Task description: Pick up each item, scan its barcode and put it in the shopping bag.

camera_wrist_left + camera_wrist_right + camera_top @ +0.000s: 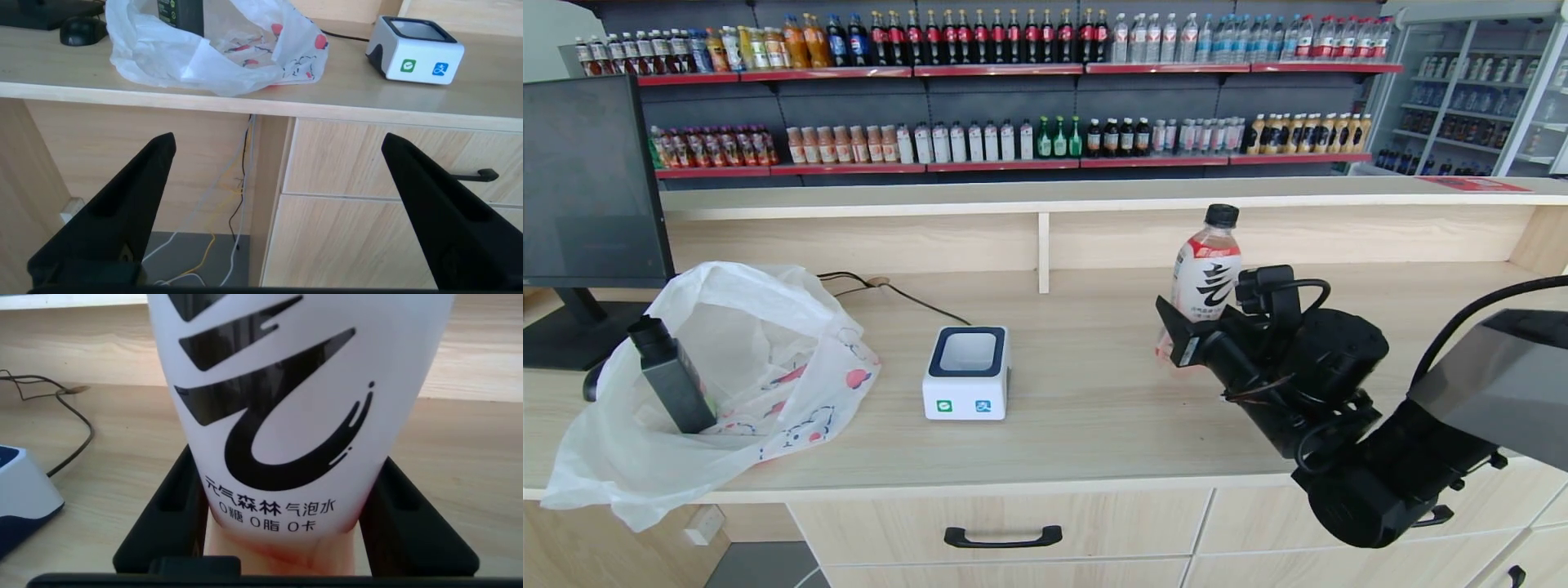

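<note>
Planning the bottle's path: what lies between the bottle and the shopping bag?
The white scanner stands between bottle and bag, bare counter either side, in the head view.

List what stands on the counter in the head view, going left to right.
shopping bag → scanner → white drink bottle

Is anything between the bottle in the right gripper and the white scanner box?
Nothing visible. Only bare light wooden counter lies between the white-labelled plastic bottle with black cap, held in the right gripper, and the white cube-shaped scanner. The thin black cable runs behind the scanner, off that path.
</note>
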### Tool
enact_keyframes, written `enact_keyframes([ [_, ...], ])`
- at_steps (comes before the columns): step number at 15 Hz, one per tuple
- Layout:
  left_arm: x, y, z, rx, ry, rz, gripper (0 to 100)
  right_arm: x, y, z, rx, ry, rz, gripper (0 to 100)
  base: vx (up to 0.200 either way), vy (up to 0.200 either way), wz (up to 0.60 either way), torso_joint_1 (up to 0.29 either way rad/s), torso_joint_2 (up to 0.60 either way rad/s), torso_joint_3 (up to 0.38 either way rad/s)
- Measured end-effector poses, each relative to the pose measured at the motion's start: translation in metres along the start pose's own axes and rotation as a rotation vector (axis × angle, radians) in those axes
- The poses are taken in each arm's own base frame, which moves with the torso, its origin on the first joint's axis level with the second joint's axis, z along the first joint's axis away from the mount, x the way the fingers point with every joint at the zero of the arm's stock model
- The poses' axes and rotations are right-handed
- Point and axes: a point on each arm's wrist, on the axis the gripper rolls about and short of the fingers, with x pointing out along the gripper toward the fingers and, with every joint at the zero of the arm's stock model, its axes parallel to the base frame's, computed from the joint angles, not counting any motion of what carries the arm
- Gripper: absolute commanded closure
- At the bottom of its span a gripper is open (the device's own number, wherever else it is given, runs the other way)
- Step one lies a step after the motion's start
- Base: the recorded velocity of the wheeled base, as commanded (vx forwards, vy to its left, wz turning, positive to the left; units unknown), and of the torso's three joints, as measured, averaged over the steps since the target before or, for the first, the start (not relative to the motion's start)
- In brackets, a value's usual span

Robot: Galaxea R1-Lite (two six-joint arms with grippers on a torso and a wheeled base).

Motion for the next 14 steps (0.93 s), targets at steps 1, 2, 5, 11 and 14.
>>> enact_keyframes([
  [1, 0.0, 0.0, 0.0, 0.0, 0.0, 0.0, 0, -0.005, -0.001, 0.006, 0.001, -0.006, 0.0, 100, 0.0, 0.0, 0.0, 0.0, 0.0, 0.0],
  [2, 0.0, 0.0, 0.0, 0.0, 0.0, 0.0, 0, -0.012, -0.001, 0.013, 0.002, -0.011, 0.003, 100, 0.0, 0.0, 0.0, 0.0, 0.0, 0.0],
  [5, 0.0, 0.0, 0.0, 0.0, 0.0, 0.0, 0, -0.044, 0.001, 0.034, 0.007, -0.009, 0.028, 100, 0.0, 0.0, 0.0, 0.0, 0.0, 0.0],
  [11, 0.0, 0.0, 0.0, 0.0, 0.0, 0.0, 0, -0.114, 0.013, 0.064, 0.032, -0.01, 0.13, 100, 0.0, 0.0, 0.0, 0.0, 0.0, 0.0],
  [14, 0.0, 0.0, 0.0, 0.0, 0.001, 0.0, 0, -0.134, 0.017, 0.071, 0.043, -0.016, 0.175, 100, 0.0, 0.0, 0.0, 0.0, 0.0, 0.0],
])
